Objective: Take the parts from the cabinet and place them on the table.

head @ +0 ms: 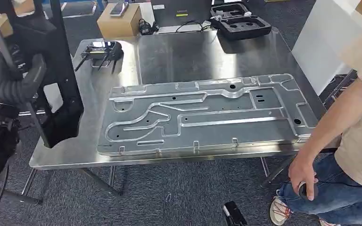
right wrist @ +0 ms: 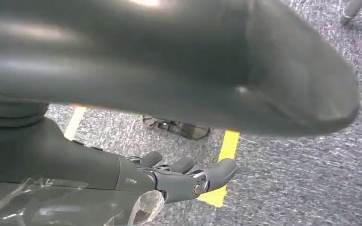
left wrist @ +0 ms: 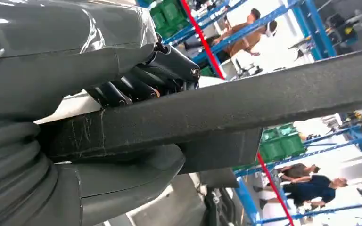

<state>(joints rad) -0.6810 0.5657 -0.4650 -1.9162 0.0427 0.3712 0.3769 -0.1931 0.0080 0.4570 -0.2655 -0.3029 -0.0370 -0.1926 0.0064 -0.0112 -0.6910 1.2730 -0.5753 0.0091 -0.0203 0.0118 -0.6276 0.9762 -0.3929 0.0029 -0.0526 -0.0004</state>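
Left hand gripped the black part, fingers wrapped over one of its bars, thumb pressed up from under. In the head view the black part hung upright at the bench's left edge, long axis near vertical, lower end over the front-left corner of the bench, not resting on it as far as I could tell.

Right hand hung low over grey carpet with a yellow floor line, fingers loosely curled, held nothing. It was well away from the part, so the left hand was the one doing the work.

Big silver panel lay flat across the front half of the bench, long axis along the front edge. Its left end sat just beside the hanging part. Judgement: placement needs the part tipped flat onto the bare strip at the left edge or behind the panel, otherwise it lands on the panel.

A person stood at the bench's right front corner, arm down. A controller sat near the back-left corner.
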